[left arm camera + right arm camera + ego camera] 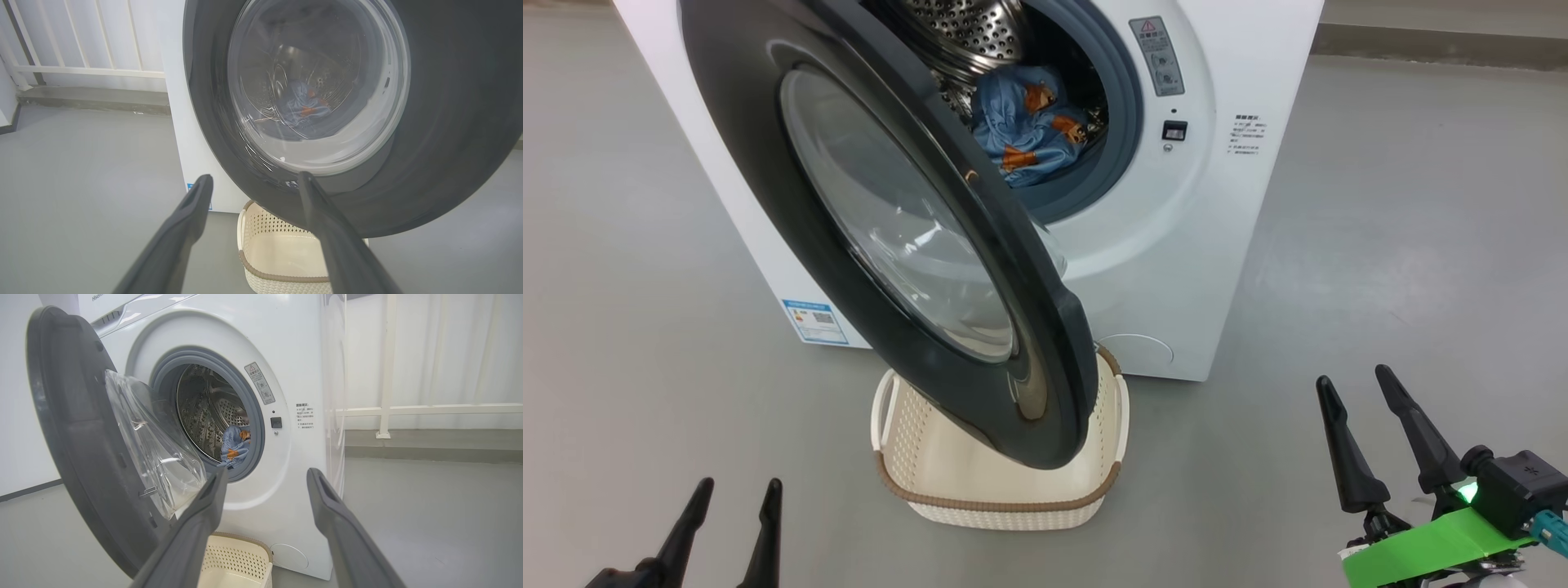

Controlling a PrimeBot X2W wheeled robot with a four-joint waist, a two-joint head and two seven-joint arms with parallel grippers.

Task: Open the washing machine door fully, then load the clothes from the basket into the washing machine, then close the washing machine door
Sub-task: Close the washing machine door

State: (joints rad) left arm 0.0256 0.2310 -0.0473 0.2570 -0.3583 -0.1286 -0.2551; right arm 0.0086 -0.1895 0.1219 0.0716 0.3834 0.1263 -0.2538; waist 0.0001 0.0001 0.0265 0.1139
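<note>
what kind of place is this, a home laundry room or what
Likely a bare test space rather than a home: a washer on plain grey floor, a basket before it, a white railing behind.

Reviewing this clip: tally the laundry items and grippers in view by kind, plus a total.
Washing machine: 1
Washing machine door: 1
Basket: 1
Clothes bundle: 1
Grippers: 2, left gripper and right gripper
Total: 6

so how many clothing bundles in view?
1: the blue clothes, in the drum. The basket looks bare, but the door hides part of it.
</note>
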